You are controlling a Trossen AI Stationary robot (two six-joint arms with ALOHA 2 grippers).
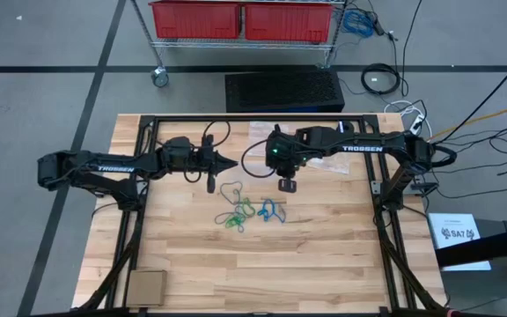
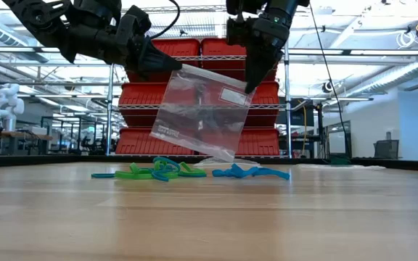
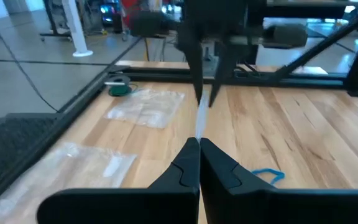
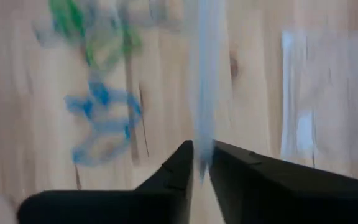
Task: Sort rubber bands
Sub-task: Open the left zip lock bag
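- Clear plastic bag [image 2: 202, 109] hangs above the table [image 1: 324, 264], stretched between my left gripper [image 3: 199, 146] and right gripper [image 4: 201, 168], the left jaws clamped on an upper corner, the right jaws slightly open around the other edge.
- The rubber bands [image 1: 246, 211] lie in a tangle just below the bag.
- I judge them light, floppy, stretchy and prone to snagging; I'd pinch one strand at the pile's outer edge.

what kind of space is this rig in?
Looks like a robotics lab or workshop. Wire shelving with red bins stands behind the wooden table, cables trail across the grey floor, and a white robot stands farther back among other benches.
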